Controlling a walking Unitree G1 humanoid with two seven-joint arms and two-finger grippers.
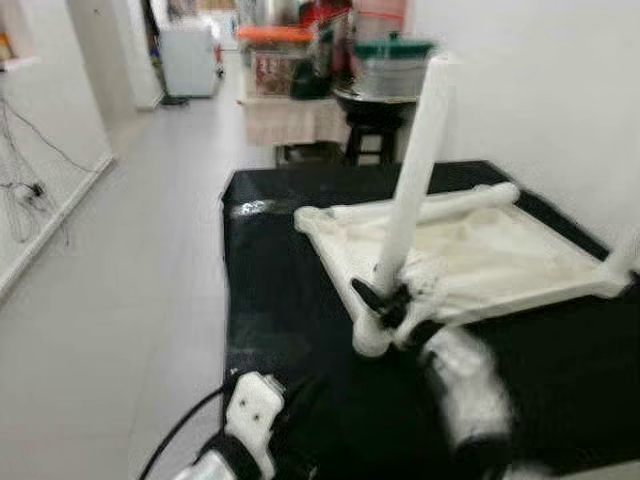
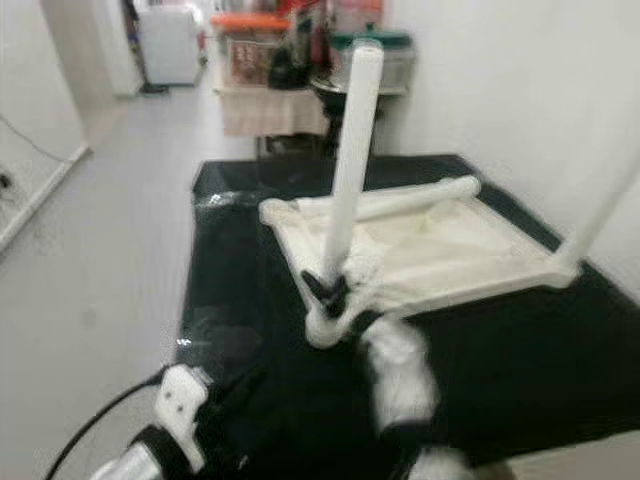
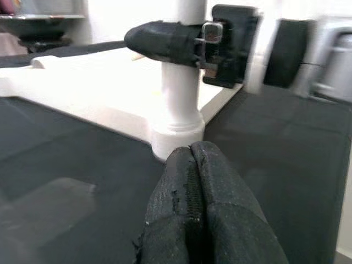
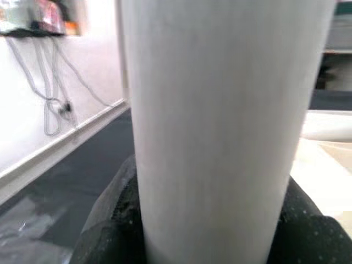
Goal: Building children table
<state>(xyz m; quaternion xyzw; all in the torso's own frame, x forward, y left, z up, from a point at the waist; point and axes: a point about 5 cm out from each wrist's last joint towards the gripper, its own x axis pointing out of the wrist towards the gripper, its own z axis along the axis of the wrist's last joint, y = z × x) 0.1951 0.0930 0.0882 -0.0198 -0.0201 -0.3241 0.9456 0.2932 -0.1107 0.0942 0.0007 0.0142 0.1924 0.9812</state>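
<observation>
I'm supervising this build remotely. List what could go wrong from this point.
1. The right gripper grips the tall white plastic leg tube low, near its corner socket; the long tube above leans, so it could lever sideways and pop out.
2. The upturned white table top lies loose on the black mat and may slide.
3. The left gripper is shut, bracing nothing.

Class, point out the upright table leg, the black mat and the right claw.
Table leg (image 1: 415, 170), left eye view, mid-shaft.
Black mat (image 1: 280, 290), left eye view, bare part left of the tabletop.
Right claw (image 1: 388, 300), left eye view, fingers around the leg's base.
</observation>
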